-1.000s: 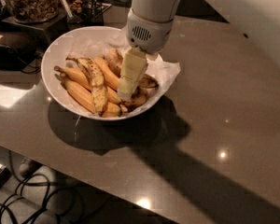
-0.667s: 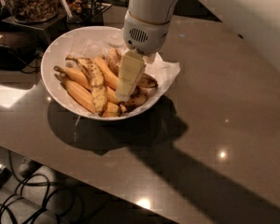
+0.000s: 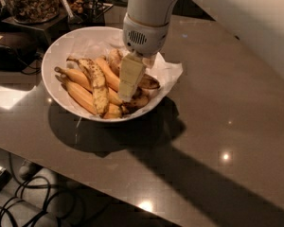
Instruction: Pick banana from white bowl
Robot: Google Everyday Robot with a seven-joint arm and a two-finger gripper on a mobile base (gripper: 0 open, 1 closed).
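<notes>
The white bowl [image 3: 61, 48] sits on the counter at the upper left, lined with crinkled white paper and holding several bananas. The dark, mottled brown banana [image 3: 148, 83] lies at the bowl's right side, partly hidden behind my gripper. A long yellow black-speckled banana [image 3: 97, 84] and plain orange-yellow ones [image 3: 78, 94] lie to its left. My gripper [image 3: 127, 96] reaches down into the bowl from the white wrist [image 3: 144, 34], its tip among the bananas just left of the brown one.
The bowl stands on a glossy brown counter [image 3: 213, 141] whose front edge runs diagonally at the lower left. A container of dark snacks [image 3: 31, 1] and black equipment stand behind the bowl. Cables [image 3: 23, 202] lie on the floor below.
My wrist has shifted slightly to the left over the bowl. The bananas have not visibly moved.
</notes>
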